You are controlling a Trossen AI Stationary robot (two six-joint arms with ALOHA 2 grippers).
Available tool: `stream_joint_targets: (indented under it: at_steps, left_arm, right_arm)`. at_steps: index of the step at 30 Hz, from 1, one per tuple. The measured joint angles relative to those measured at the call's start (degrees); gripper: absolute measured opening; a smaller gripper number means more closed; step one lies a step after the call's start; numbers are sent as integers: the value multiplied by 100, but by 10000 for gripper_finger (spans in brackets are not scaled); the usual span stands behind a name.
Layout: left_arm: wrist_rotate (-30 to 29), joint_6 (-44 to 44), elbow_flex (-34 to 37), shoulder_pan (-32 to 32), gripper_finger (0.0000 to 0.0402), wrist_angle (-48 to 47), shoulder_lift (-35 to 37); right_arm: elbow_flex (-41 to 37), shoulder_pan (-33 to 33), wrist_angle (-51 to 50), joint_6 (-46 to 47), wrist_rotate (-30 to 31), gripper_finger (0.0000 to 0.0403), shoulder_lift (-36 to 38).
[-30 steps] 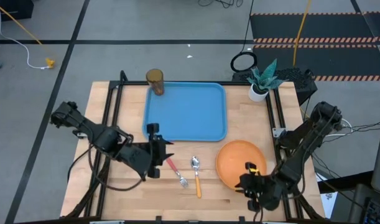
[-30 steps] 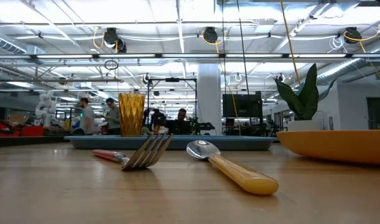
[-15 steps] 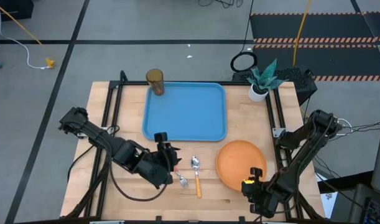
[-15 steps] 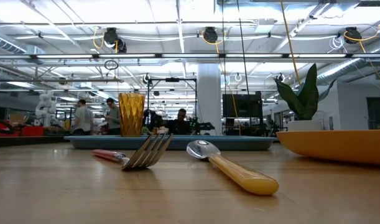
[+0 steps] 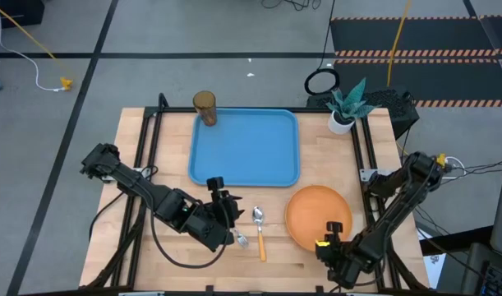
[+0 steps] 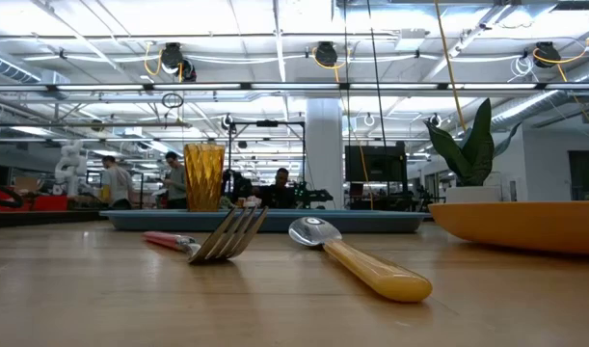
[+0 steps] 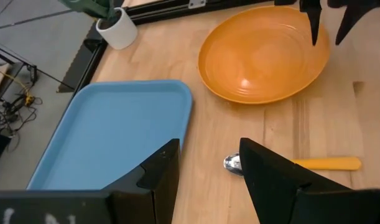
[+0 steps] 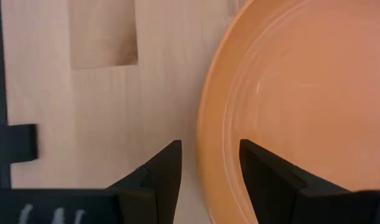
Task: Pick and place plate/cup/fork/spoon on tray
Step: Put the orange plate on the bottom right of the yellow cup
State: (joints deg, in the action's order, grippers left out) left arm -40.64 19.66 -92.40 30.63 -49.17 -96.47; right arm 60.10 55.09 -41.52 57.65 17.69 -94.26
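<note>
plainly, the plate (image 5: pixel 317 215) lay on the bare bench (image 5: pixel 152 156) just off the tray's (image 5: pixel 245 148) near right corner, touching nothing else. it looked light, stiff and smooth, likely slippery, so the thin rim seemed the only place to pinch it. the right gripper (image 5: pixel 324 245) stood at the plate's near edge; in its wrist view the jaws were parted, straddling the rim (image 8: pixel 208 124), holding nothing.

the fork (image 5: pixel 234 228) and spoon (image 5: pixel 259 233) lay side by side left of the plate, flat on the wood. both seemed light, rigid and low, best taken across the plastic handles, where the fingers would have something to bite. the left gripper (image 5: pixel 224 207) hovered over the fork's handle end with its jaws partly open and empty.

the cup (image 5: pixel 205 107) stood upright in the tray's far left corner. it seemed thin-walled and easy to tip, fit for a gentle squeeze across its body. the tray held nothing else yet. a potted plant (image 5: pixel 344 107) sat by the far right corner.
</note>
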Motion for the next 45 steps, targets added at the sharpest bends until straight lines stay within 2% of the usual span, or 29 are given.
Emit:
stream_joint_targets:
  at_steps: [5, 12, 17, 27, 38, 45]
  left_arm:
    - [-4, -18, 0, 0, 170, 0, 0]
    - [-7, -69, 0, 0, 170, 0, 0]
    - [-7, -111, 0, 0, 170, -2, 0]
    - [-7, -151, 0, 0, 170, -2, 0]
    - [-7, -149, 0, 0, 170, -2, 0]
    - [-7, -155, 0, 0, 170, -5, 0]
  right_arm:
    - [0, 0, -43, -43, -1, 134, -96]
    - [-13, -2, -55, -44, -4, 84, -96]
    - [-254, -51, 263, 17, -360, 49, -95]
    - [-355, -107, 349, 58, -404, 6, -17]
    - [-361, -144, 196, 313, -446, 1, 390]
    - [301, -156, -696, 349, -428, 0, 433]
